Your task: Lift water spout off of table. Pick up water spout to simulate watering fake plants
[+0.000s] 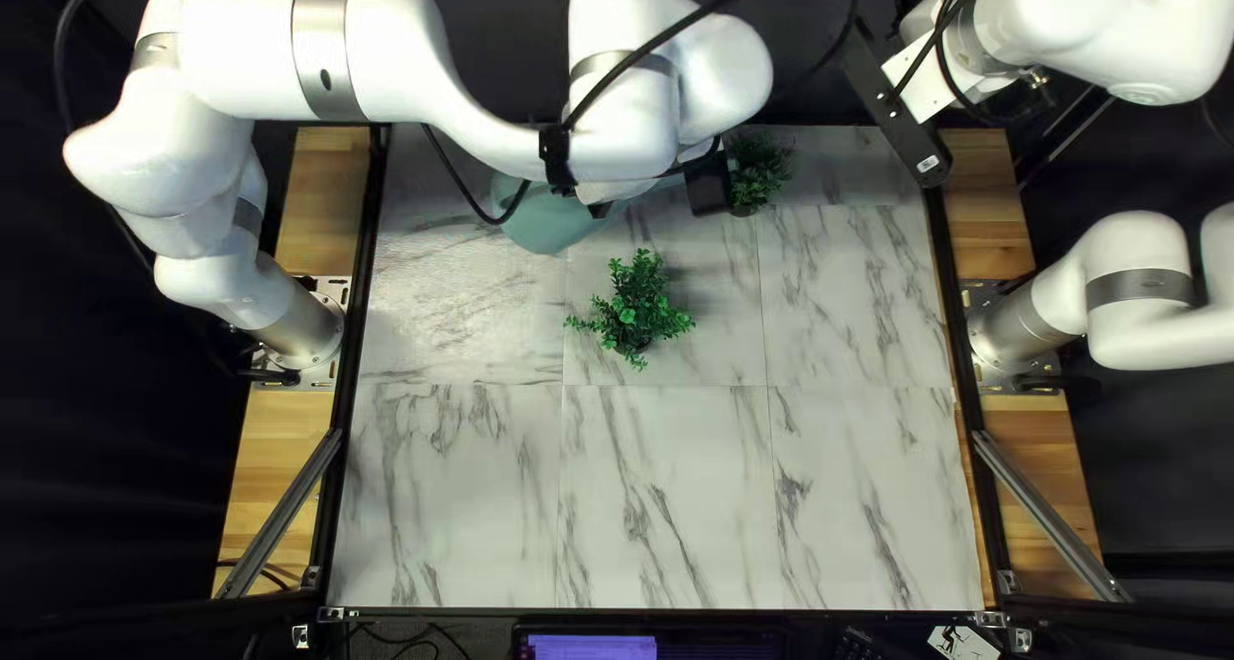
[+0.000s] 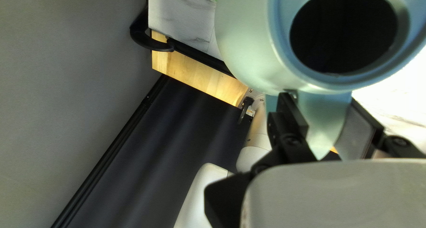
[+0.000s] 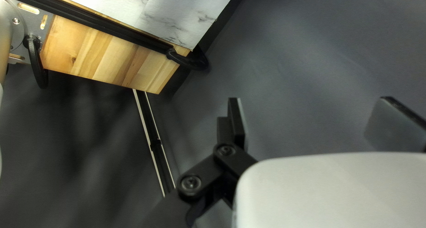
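The teal watering can is partly hidden under my left arm at the back of the table in the top left view, with my left gripper mostly covered above it. In the left wrist view the can shows its round dark opening, and my left gripper is shut on its handle. One leafy green plant stands near the middle; another plant is by the far edge. My right gripper is raised at the back right; in its wrist view the right gripper is open, holding nothing.
A marble-patterned table has a dark frame and wooden side strips. My left arm and its cable stretch across the far side. The dark curtain lies beyond the right gripper.
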`<state>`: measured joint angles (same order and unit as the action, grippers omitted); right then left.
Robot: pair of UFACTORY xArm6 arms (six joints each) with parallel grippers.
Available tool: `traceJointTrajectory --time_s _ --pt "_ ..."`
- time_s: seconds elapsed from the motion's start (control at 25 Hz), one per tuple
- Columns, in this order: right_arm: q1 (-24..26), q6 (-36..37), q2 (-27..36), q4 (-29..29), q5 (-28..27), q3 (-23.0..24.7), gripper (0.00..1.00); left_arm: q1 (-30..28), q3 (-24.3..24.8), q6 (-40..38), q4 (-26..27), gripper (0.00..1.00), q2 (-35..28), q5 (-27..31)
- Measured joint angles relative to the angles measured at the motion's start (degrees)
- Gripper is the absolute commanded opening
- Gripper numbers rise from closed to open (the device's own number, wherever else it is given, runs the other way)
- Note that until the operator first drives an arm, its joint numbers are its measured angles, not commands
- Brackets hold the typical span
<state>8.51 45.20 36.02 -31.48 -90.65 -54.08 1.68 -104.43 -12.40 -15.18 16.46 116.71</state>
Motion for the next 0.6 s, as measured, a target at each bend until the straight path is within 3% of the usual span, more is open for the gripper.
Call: traceJointTrajectory --time_s 0.6 --pt "0.00 0.00 0.00 0.00 0.00 0.00 1.00 0.32 0.35 0.10 -0.19 0.00 -0.10 -0.17"
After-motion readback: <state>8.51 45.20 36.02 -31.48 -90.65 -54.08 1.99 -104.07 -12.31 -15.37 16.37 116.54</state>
